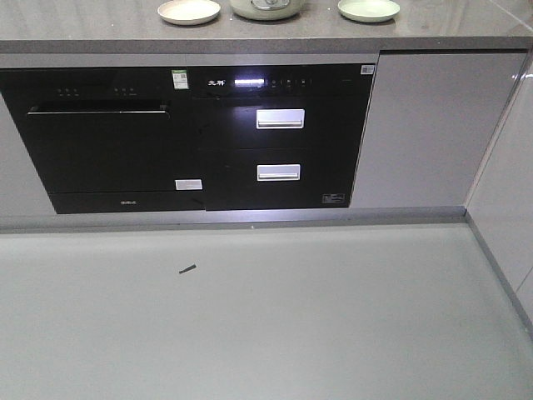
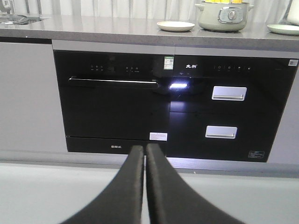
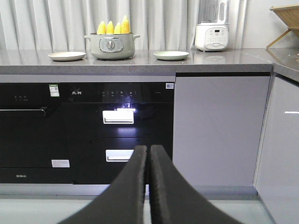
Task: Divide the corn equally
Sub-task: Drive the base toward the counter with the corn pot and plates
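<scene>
Several yellow cobs of corn [image 3: 113, 27] stand upright in a pale green pot [image 3: 111, 45] on the grey countertop [image 3: 140, 63]. The corn's [image 2: 224, 1] lower parts also show at the top edge of the left wrist view. A cream plate [image 3: 67, 56] lies left of the pot and a light green plate [image 3: 171, 55] lies right of it. My left gripper [image 2: 145, 148] is shut on nothing, low in front of the black oven. My right gripper [image 3: 149, 149] is also shut and empty, well below counter height. Neither gripper shows in the front view.
Below the counter are a black oven [image 1: 100, 142] and a black drawer unit [image 1: 279, 137] with two silver handles. A white blender [image 3: 211, 30] and a wooden rack [image 3: 286, 14] stand at the right. A small dark scrap [image 1: 187, 268] lies on the floor.
</scene>
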Motion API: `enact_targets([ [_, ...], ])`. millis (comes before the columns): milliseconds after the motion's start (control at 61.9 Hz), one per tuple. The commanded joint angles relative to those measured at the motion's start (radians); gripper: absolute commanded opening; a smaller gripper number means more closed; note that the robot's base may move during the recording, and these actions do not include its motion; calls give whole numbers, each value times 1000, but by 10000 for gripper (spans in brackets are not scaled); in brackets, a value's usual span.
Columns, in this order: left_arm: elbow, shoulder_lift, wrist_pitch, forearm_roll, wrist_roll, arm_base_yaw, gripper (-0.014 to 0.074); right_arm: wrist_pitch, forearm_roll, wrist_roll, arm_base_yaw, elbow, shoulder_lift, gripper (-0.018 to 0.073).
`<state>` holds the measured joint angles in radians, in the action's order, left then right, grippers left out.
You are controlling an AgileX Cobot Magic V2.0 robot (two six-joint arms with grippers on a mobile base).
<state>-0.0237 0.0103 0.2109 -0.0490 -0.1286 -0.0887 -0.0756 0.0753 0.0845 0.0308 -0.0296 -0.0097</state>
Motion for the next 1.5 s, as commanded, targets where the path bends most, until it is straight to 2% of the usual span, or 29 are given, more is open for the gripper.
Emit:
enact_targets([
  [0,-12,16,-70,2,-7,1,-6,76,10,-7,-8,-10,-4,-6],
  [1486,-12,16,-70,2,-7,1,-6,76,10,-7,-8,-10,-4,-6],
])
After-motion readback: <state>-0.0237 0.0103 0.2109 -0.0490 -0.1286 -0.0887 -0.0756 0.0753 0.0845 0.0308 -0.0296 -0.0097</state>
